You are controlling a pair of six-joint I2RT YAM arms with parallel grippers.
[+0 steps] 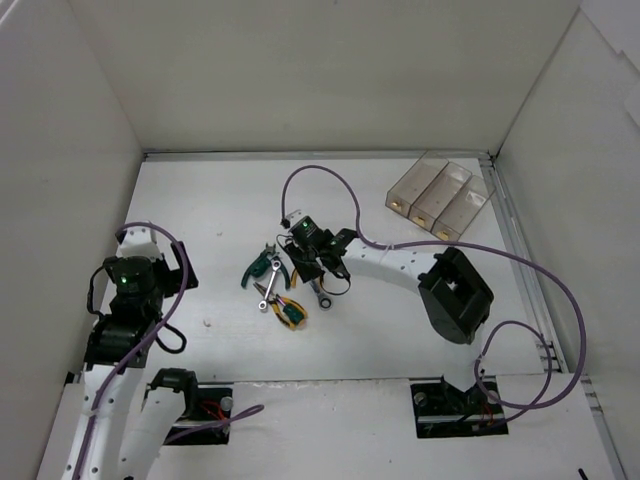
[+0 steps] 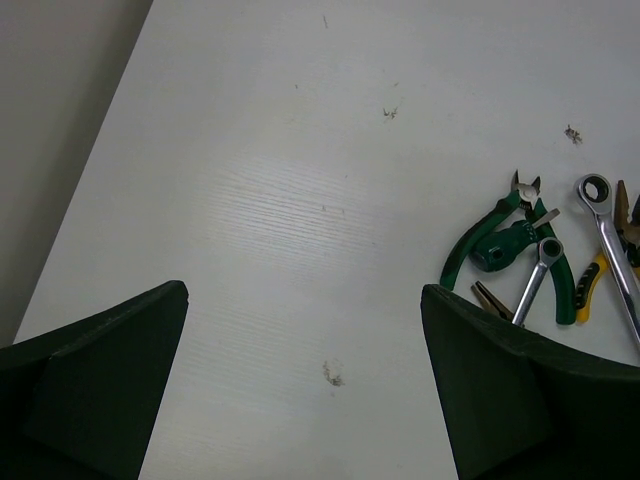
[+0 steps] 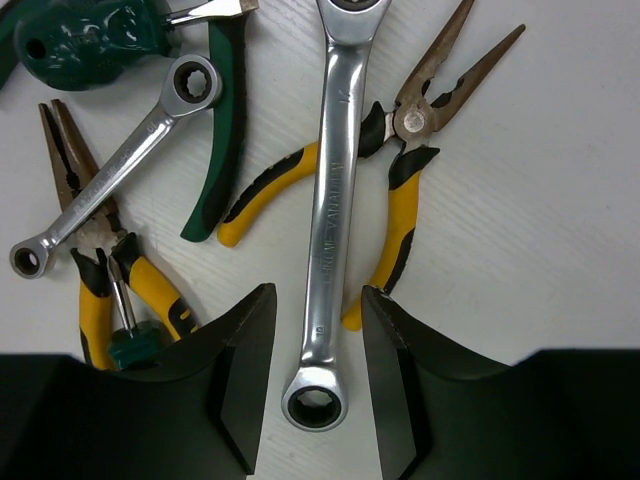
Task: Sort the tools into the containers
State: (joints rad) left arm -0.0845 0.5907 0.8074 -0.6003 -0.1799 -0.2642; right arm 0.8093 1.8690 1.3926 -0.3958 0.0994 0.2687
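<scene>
The tools lie in a loose pile at mid-table. In the right wrist view a large silver wrench [image 3: 335, 200] lies over yellow-handled long-nose pliers [image 3: 402, 215], beside a small wrench [image 3: 115, 170], green-handled pliers, a second pair of yellow-handled long-nose pliers and a small green-handled screwdriver [image 3: 100, 300]. My right gripper [image 3: 318, 310] is open, low over the pile, with its fingers on either side of the large wrench's lower end and gaps on both sides. My left gripper [image 2: 305, 330] is open and empty over bare table left of the pile. The clear divided tray [image 1: 440, 195] stands at the back right.
White walls enclose the table on the left, back and right. In the top view the pile [image 1: 280, 288] sits just left of my right gripper [image 1: 320, 265], and my left gripper [image 1: 135, 278] is near the left wall. A purple cable [image 1: 320, 172] loops above the right arm.
</scene>
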